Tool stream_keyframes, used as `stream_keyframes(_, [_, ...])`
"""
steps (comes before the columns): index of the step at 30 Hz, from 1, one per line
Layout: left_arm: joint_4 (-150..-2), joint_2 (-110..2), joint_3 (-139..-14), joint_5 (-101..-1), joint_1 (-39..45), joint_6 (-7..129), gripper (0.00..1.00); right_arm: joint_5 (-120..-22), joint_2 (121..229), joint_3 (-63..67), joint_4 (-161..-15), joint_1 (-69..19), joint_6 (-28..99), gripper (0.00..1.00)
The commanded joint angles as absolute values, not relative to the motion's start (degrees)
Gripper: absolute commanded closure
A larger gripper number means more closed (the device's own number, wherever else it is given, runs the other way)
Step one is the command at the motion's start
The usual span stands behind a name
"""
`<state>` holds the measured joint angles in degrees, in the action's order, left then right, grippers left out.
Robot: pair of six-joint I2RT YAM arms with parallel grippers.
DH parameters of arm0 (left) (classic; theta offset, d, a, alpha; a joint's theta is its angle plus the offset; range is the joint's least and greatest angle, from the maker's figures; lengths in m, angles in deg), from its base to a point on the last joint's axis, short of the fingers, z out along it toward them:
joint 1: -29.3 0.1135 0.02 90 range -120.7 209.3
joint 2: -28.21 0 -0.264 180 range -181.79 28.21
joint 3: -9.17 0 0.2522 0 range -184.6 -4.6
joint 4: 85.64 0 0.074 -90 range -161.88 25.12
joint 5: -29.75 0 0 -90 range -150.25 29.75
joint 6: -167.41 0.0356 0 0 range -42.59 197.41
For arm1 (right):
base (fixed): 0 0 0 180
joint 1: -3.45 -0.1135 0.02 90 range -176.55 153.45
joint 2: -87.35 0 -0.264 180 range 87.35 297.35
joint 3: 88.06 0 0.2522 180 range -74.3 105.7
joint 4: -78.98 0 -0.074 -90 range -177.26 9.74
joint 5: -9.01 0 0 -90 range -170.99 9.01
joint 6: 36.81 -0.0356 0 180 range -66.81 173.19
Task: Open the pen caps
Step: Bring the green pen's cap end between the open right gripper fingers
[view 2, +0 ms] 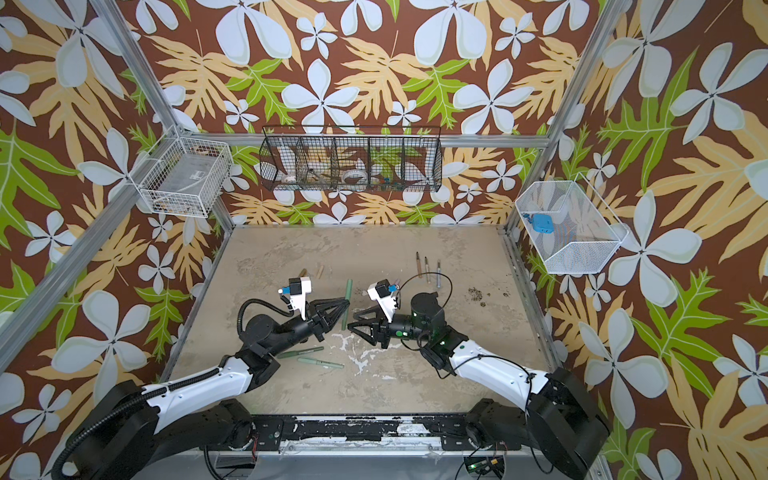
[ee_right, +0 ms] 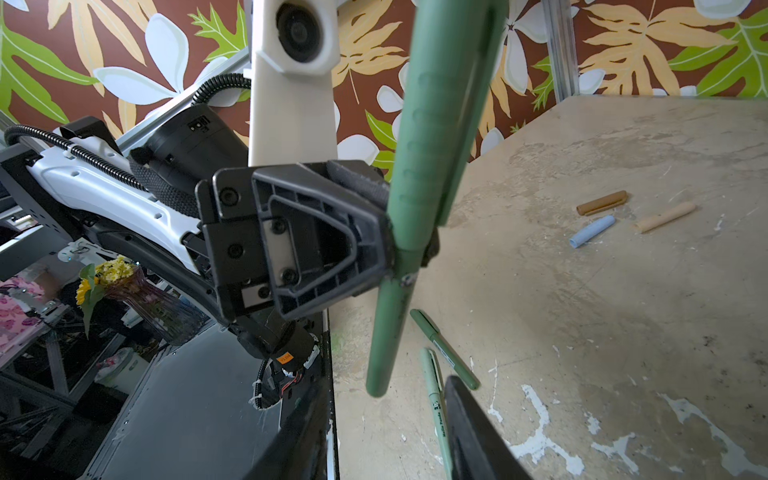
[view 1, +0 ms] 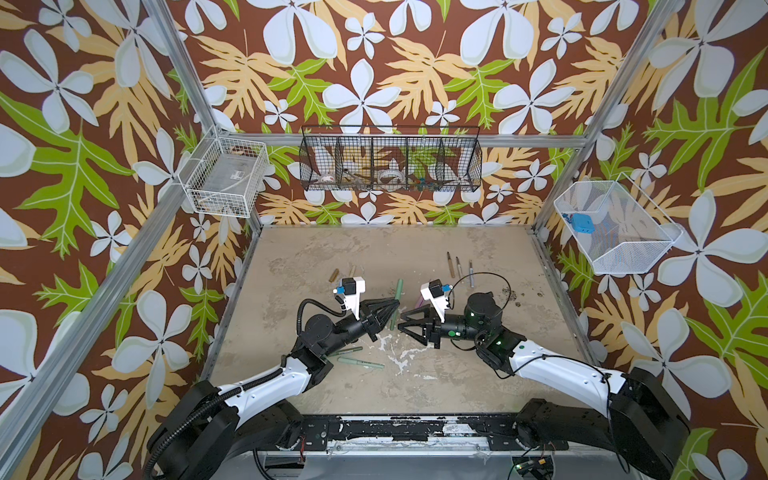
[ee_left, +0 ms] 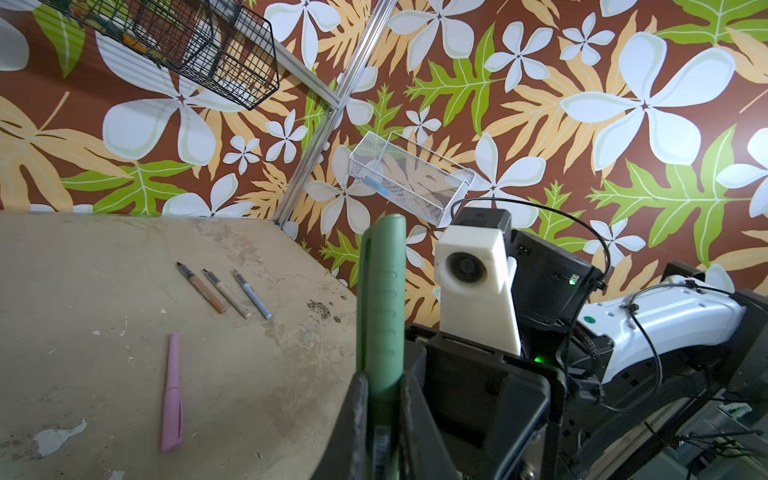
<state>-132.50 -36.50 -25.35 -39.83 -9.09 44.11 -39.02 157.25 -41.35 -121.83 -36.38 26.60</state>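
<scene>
One lying green pen [ee_right: 435, 409] bears small dark lettering.

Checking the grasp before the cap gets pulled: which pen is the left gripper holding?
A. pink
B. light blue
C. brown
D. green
D: the left gripper is shut on a green pen, while the pink pen lies free on the table.

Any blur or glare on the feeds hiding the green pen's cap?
Left wrist view: the held green pen is close to the lens and soft; the three uncapped pens are sharp. Right wrist view: that pen is slightly soft too. Both top views: even light, no glare, frame posts splayed by distortion.
</scene>
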Motion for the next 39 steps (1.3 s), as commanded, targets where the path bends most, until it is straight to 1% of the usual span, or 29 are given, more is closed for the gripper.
stream_keyframes(1, [-136.03, -37.07, -25.80, -39.60, -10.01, 44.70, 0.96, -38.87, 157.76, -41.10, -126.21, -37.14, 26.39, 0.56])
stream_keyframes(7, [-137.01, -36.85, -25.75, -40.24, -11.95, 44.75, 0.96, -39.18, 159.19, -40.81, -127.81, -38.01, 25.80, 0.59])
stream_keyframes(10, [-137.01, -36.48, -25.68, -40.39, -12.35, 44.79, 0.96, -39.36, 159.32, -40.87, -128.39, -38.04, 25.59, 0.72])
stream_keyframes(17, [-137.20, -36.54, -25.36, -40.83, -12.45, 44.74, 0.96, -39.40, 159.50, -40.82, -129.62, -38.20, 25.07, 0.73])
stream_keyframes(18, [-137.36, -36.64, -25.39, -40.74, -12.45, 44.80, 0.96, -39.27, 159.62, -40.77, -129.70, -38.15, 25.07, 0.75])
stream_keyframes(20, [-137.40, -36.57, -25.29, -40.70, -12.45, 44.88, 0.96, -39.24, 159.54, -40.75, -129.69, -38.28, 25.22, 0.82])
stream_keyframes(22, [-137.37, -36.23, -25.12, -40.89, -12.40, 45.21, 0.96, -39.50, 159.20, -40.90, -129.38, -38.29, 25.54, 0.91])
stream_keyframes(24, [-136.91, -35.74, -25.00, -41.33, -12.45, 45.80, 0.92, -40.05, 158.65, -40.95, -128.44, -38.30, 26.15, 0.98])
stream_keyframes(25, [-136.54, -35.47, -24.91, -41.56, -12.45, 46.15, 0.87, -40.43, 158.41, -40.99, -127.72, -38.25, 26.75, 1.00])
stream_keyframes(28, [-132.69, -33.75, -25.53, -43.01, -12.44, 47.54, 0.65, -43.97, 156.95, -40.48, -123.02, -38.36, 29.34, 1.00])
stream_keyframes(31, [-125.95, -31.15, -26.74, -47.32, -12.45, 48.97, 0.55, -54.29, 154.88, -39.12, -114.31, -39.31, 33.68, 1.00])
stream_keyframes(34, [-120.94, -28.63, -27.34, -52.31, -12.45, 49.89, 0.50, -64.99, 153.73, -37.63, -107.38, -40.78, 36.37, 1.00])
stream_keyframes(37, [-117.08, -27.63, -28.70, -53.85, -12.45, 51.02, 0.49, -75.23, 153.05, -36.39, -102.76, -43.48, 38.56, 1.00])
stream_keyframes(39, [-115.94, -27.68, -29.33, -53.48, -12.45, 51.48, 0.49, -79.99, 153.26, -35.43, -100.44, -44.93, 39.21, 1.00])
